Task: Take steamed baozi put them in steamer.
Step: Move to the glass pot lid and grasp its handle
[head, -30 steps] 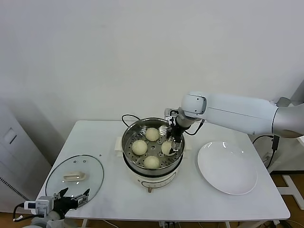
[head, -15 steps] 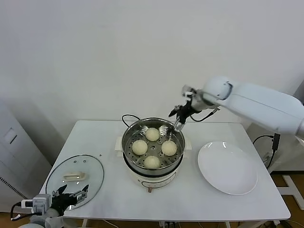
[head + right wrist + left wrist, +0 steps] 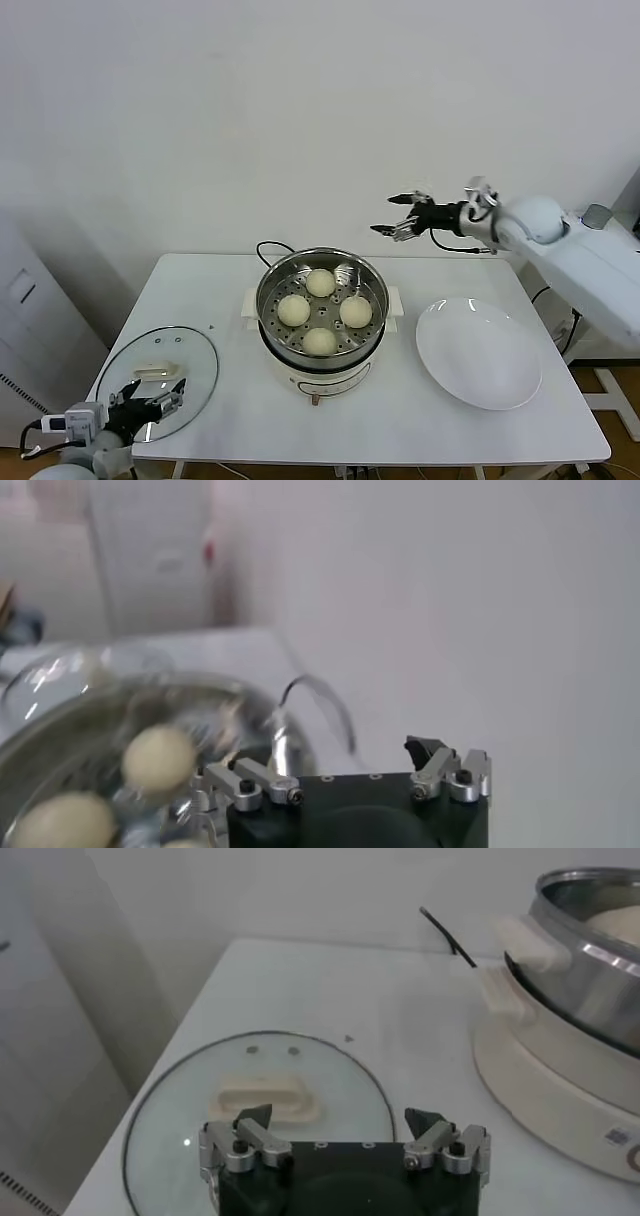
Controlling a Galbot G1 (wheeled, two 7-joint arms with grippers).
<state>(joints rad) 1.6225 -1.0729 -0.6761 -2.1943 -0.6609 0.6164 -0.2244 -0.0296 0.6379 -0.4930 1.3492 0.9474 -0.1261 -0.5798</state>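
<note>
Several cream-white steamed baozi [image 3: 294,309] lie on the perforated floor of the steel steamer [image 3: 378,283] at the table's middle. My right gripper [image 3: 400,222] hangs open and empty in the air, above and to the right of the steamer's rim. In the right wrist view its gripper [image 3: 320,765] is open, with the baozi [image 3: 160,758] and the steamer [image 3: 100,695] below it. My left gripper [image 3: 150,405] is parked open at the table's front left corner, over the near edge of the glass lid [image 3: 160,368]. The left wrist view shows that gripper [image 3: 338,1118] empty above the lid [image 3: 262,1093].
A flat white plate [image 3: 480,352] sits to the right of the steamer. The steamer's black cord [image 3: 265,250] loops behind it toward the wall. The steamer's cream base [image 3: 560,1088] stands to the right of the lid.
My right gripper has lifted out of the steamer, leaving the right-hand baozi inside, and swung up and to the right. The left gripper has drifted slightly toward the table's corner.
</note>
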